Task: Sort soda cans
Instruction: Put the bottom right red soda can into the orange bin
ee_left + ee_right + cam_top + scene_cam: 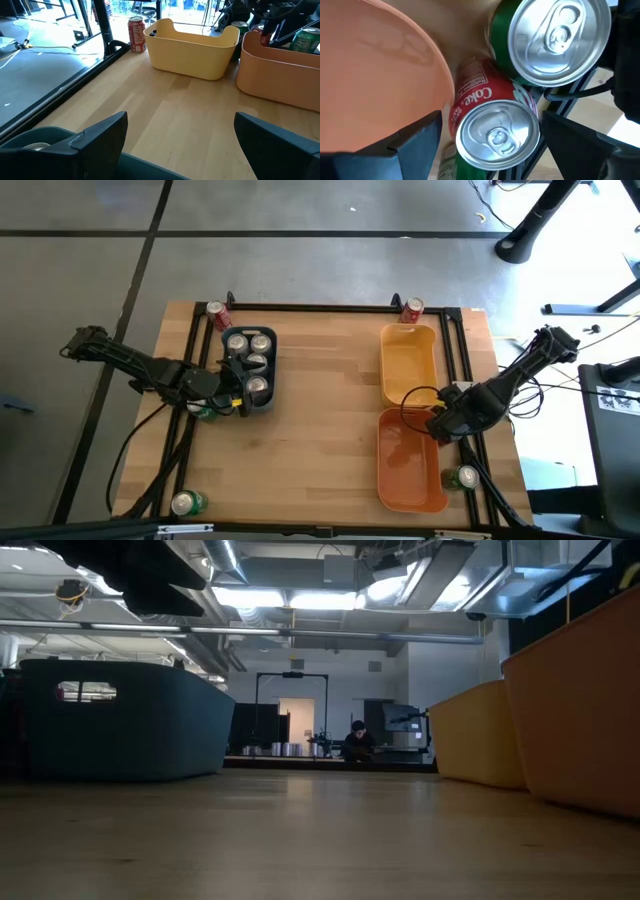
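wooden table [320, 430], grey floor [300, 270]

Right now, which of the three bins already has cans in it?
The blue-grey bin on the left side, under the left gripper: silver can tops show inside. The yellow bin and orange bin hold none.

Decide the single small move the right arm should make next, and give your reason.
Probably lower the right end effector straight down around the red can. Its fingers stand open on either side of that can's silver top, nothing is held, and the orange bin beside it looks empty.
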`<state>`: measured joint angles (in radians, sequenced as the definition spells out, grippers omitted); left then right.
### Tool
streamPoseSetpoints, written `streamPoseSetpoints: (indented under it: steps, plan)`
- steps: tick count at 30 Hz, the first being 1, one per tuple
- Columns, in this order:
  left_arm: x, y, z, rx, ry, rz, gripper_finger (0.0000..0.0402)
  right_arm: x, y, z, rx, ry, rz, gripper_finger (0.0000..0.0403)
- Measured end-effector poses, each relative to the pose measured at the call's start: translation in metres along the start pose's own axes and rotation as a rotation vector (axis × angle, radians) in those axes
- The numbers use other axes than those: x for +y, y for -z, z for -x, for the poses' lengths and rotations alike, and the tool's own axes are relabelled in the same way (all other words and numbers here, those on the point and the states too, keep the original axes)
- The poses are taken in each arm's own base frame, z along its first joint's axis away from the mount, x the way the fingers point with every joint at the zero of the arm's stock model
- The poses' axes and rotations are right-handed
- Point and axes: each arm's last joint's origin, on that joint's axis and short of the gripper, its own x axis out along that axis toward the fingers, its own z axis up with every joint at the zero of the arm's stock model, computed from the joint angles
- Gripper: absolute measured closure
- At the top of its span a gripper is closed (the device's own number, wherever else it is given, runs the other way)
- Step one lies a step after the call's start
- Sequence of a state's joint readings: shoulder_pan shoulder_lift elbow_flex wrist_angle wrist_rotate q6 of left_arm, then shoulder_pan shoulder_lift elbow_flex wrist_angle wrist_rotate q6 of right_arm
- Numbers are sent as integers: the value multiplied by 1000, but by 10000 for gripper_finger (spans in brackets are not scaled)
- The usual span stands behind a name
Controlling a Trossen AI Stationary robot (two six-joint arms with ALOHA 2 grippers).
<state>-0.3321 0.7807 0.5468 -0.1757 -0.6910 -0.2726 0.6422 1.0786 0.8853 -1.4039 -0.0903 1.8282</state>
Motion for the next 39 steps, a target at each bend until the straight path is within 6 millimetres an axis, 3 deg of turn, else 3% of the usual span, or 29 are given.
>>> streamPoseSetpoints:
  steps: [11, 19, 27, 39]
  plan:
    - [0, 0, 0, 0, 0, 0, 49, 2, 0, -21, 57, 0, 17, 66]
    - [0, 0, 0, 0, 0, 0, 49, 2, 1, -21, 79, 0, 30, 70]
    - [0, 0, 0, 0, 0, 0, 49, 2, 1, -21, 87, 1, 33, 108]
    - [0, 0, 0, 0, 0, -13, 49, 2, 1, -19, 90, -1, 34, 115]
